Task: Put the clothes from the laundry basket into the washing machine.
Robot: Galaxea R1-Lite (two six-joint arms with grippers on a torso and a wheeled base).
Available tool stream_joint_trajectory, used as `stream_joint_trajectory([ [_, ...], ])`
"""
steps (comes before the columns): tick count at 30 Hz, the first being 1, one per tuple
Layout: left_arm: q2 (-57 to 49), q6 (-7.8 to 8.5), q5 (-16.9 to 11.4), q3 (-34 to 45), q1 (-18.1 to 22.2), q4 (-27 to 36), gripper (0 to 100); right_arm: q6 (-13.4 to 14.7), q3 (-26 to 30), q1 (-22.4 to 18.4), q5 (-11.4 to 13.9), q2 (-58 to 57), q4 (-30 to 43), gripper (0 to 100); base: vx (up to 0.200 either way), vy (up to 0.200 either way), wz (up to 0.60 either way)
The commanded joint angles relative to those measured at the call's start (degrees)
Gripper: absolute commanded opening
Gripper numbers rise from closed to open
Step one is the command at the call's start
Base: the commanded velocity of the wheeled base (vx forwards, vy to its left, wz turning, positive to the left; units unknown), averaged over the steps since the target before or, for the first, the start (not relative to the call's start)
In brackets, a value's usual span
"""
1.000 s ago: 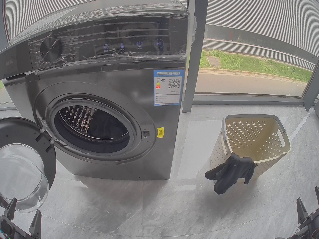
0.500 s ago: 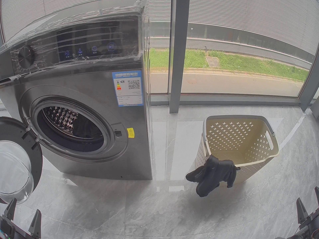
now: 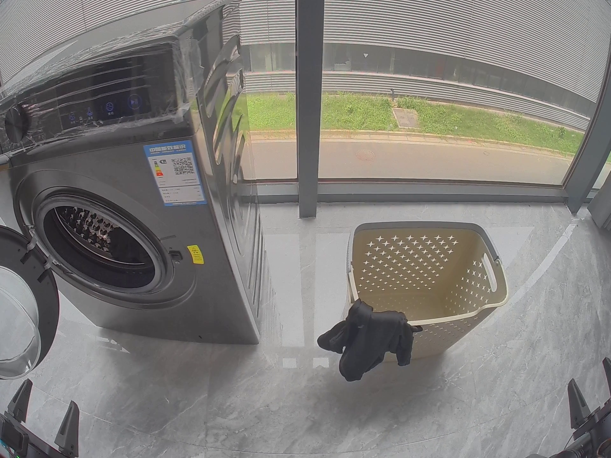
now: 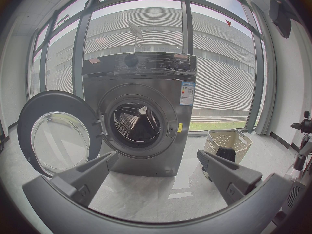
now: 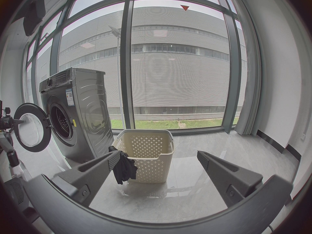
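The whole head view has been swung to the right, so nothing on the floor has really been moved. The washing machine (image 3: pixel 127 179) is now seen at the left of the frame, where it was in the middle a moment ago, and more of its side is shown. Its round door (image 3: pixel 28 300) is left wide open at the lower left edge, so the drum can be reached. The laundry basket (image 3: pixel 420 226) is now seen near the middle of the frame, a little to the right. It stands on the floor, well apart from the machine. The dark clothes (image 3: pixel 369 345) are hung over the basket's near rim, and most of the cloth dangles outside, down toward the floor. The left jaws are spread wide at the lower left corner, and the right jaws are spread wide at the lower right corner. Nothing is held in either. It is judged that the basket is now faced so the clothes can be picked up next. This piece has not yet been put in the machine.
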Motion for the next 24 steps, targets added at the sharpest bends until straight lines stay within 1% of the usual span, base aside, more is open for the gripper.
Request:
stream_joint_trajectory([
  [1,-0.59,-0.12,0.04,1.01,0.00,0.00,100,-0.01,1.01,0.03,0.01,-0.85,-0.04,100,0.000,0.000,0.00],
  [8,-0.68,-0.03,0.04,1.01,0.00,0.00,100,-0.01,1.01,-0.06,0.01,-0.85,-0.04,100,0.000,0.000,0.00],
  [10,-0.59,-0.03,0.04,1.01,0.00,0.00,100,-0.54,0.92,-0.14,0.27,-0.24,0.40,100,0.000,0.000,0.00],
  [11,-0.59,0.06,0.04,1.01,0.00,0.00,100,-1.42,0.92,-0.06,0.54,1.08,0.31,100,0.000,0.000,0.00],
  [13,-0.59,0.06,0.04,1.01,0.00,0.00,100,-1.68,1.01,-0.06,1.33,1.26,0.31,100,0.000,0.000,0.00],
  [14,-0.68,-0.03,0.04,1.01,0.00,0.00,100,-1.25,1.01,-0.14,1.24,0.47,-0.04,100,0.000,0.000,0.00],
  [21,-0.59,-0.12,0.04,1.01,0.00,0.00,100,-0.63,1.01,-0.06,1.51,-0.15,-0.13,100,0.000,0.000,0.00],
  [22,-0.59,-0.12,0.04,1.01,0.00,0.00,100,0.95,1.01,-0.06,1.07,-0.24,-0.22,100,0.000,0.000,0.00],
  [24,-0.59,-0.12,0.04,1.01,0.00,0.00,100,1.13,1.01,-0.06,0.80,-0.24,-0.31,100,0.000,0.000,0.00],
])
